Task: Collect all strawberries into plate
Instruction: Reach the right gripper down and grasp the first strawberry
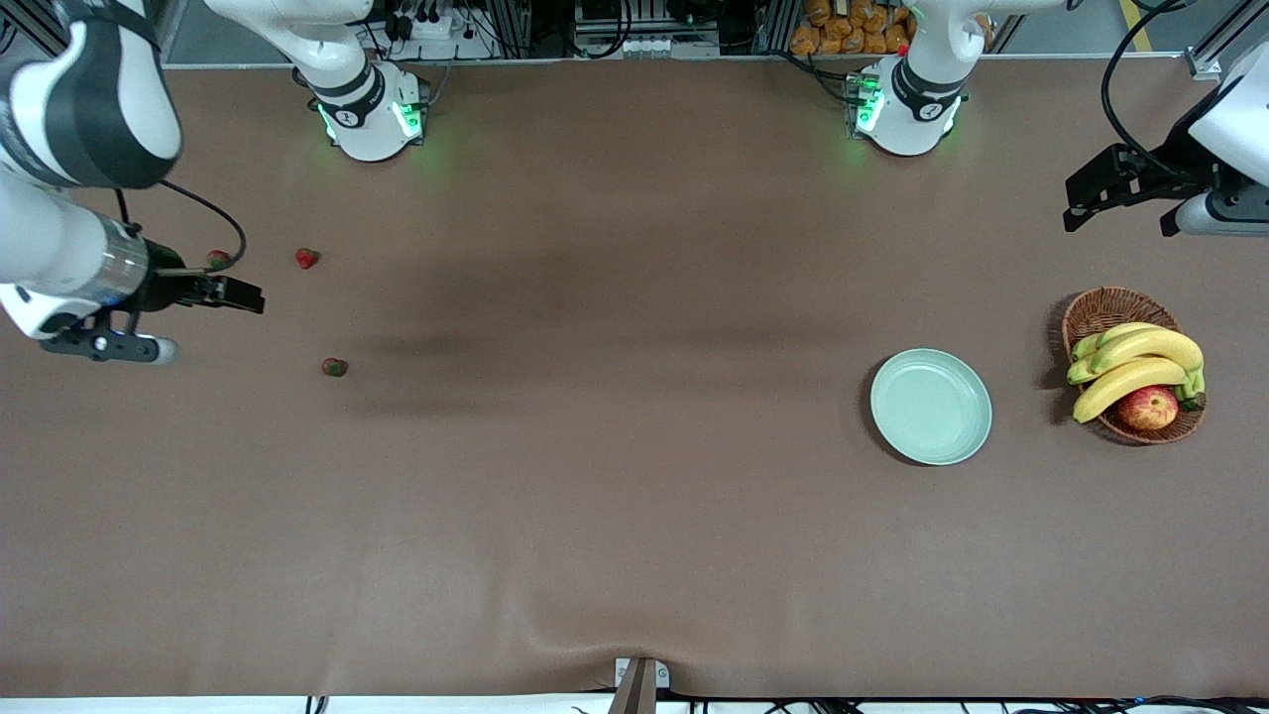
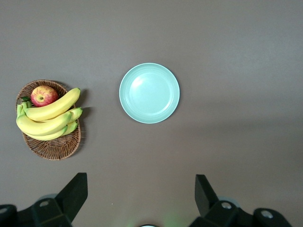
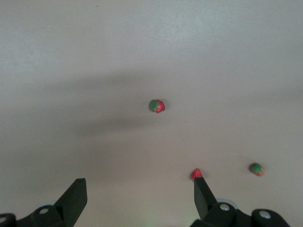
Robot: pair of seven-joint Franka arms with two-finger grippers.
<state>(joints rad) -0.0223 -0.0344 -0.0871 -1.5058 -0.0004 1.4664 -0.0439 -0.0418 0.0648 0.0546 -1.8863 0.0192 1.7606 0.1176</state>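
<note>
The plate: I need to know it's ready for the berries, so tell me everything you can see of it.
The plate is round, shallow, pale mint green and glossy, plain, with a slightly raised rim. It lies flat on the brown table toward the left arm's end, beside the wicker basket without touching it. Nothing lies in it, and no claw touches it.

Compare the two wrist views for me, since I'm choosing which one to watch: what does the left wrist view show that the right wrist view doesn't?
Only the left wrist view shows the plate, bare of berries, and beside it the basket with bananas and an apple. Only the right wrist view shows the three strawberries, apart on the table. Both share the brown table and an open claw: left claw, right claw.
</note>
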